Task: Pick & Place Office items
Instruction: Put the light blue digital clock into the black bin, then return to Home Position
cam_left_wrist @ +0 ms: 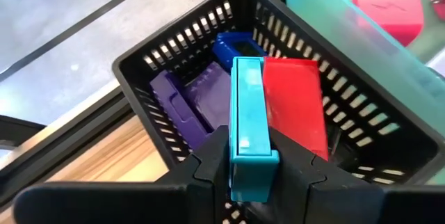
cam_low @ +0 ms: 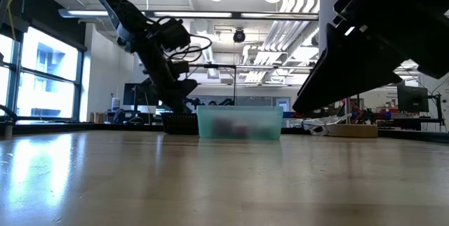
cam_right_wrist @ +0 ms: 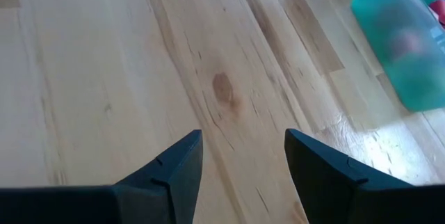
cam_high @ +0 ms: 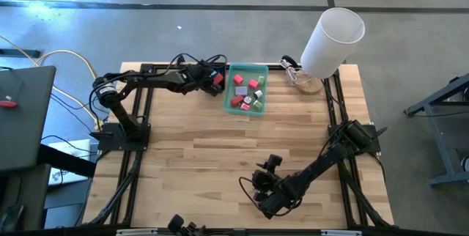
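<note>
My left gripper (cam_high: 210, 78) hovers at the far left of the table over a small black mesh tray (cam_left_wrist: 174, 50), shut on a teal block (cam_left_wrist: 248, 113). A purple piece (cam_left_wrist: 191, 102), a blue piece (cam_left_wrist: 233, 45) and a red piece (cam_left_wrist: 295, 102) lie in that tray. Right beside it stands the translucent green tray (cam_high: 246, 89), holding red, pink and white pieces, one of them a pink piece (cam_left_wrist: 393, 15). My right gripper (cam_right_wrist: 243, 156) is open above bare wood near the table's front edge (cam_high: 265, 196), with nothing between its fingers. My left gripper pinches the teal block's near end (cam_left_wrist: 248, 172) by its two long sides, between its two fingers (cam_left_wrist: 208, 170). The fingers slant down toward the black tray and lie along the block. The block points away from the fingers, out over the tray's pieces. Whether it touches them I cannot tell.
A big white cylinder (cam_high: 333, 39) stands at the far right corner, with a coiled cord at its foot. Between the trays and my right arm the wooden tabletop (cam_high: 220, 141) is bare. A dark laptop (cam_high: 22, 111) sits off the table's left.
</note>
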`<state>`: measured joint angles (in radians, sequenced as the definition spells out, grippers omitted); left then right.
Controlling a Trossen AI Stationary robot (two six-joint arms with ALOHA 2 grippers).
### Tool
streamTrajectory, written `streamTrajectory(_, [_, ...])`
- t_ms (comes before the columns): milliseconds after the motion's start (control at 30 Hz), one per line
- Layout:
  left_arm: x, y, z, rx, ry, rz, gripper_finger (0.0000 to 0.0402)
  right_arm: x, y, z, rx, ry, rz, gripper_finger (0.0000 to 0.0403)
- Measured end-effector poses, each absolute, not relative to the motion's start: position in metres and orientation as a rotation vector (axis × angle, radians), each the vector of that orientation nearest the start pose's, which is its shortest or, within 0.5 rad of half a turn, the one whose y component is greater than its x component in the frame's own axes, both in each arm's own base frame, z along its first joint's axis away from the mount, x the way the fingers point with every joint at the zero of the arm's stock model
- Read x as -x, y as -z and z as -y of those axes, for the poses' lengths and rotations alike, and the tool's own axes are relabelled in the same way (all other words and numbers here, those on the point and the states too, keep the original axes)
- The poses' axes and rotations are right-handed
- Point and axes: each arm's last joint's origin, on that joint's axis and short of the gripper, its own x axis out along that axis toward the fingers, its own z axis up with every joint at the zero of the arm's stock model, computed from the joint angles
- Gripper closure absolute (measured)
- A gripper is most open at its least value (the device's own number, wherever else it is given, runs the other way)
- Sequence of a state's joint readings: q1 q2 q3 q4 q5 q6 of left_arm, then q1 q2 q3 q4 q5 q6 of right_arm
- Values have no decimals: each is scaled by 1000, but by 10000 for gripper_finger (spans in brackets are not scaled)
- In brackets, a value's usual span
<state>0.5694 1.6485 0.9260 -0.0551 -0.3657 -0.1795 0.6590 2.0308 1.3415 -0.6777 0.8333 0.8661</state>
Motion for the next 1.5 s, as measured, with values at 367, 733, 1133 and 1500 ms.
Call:
streamTrajectory(367, [-276, -183, -185, 258, -889, -724, 289, -318, -145, -211, 134, 552, -820, 211])
streamTrajectory(733, [-280, -183, -179, 184, -846, -745, 219, -320, -147, -207, 262, 573, -785, 211])
streamTrajectory(1133, [-288, -189, -164, 83, -776, -758, 218, -330, -147, -191, 294, 609, -803, 211])
streamTrajectory(1500, [-278, -252, -132, -33, -725, -767, 218, -319, -198, -173, 549, 692, -692, 211])
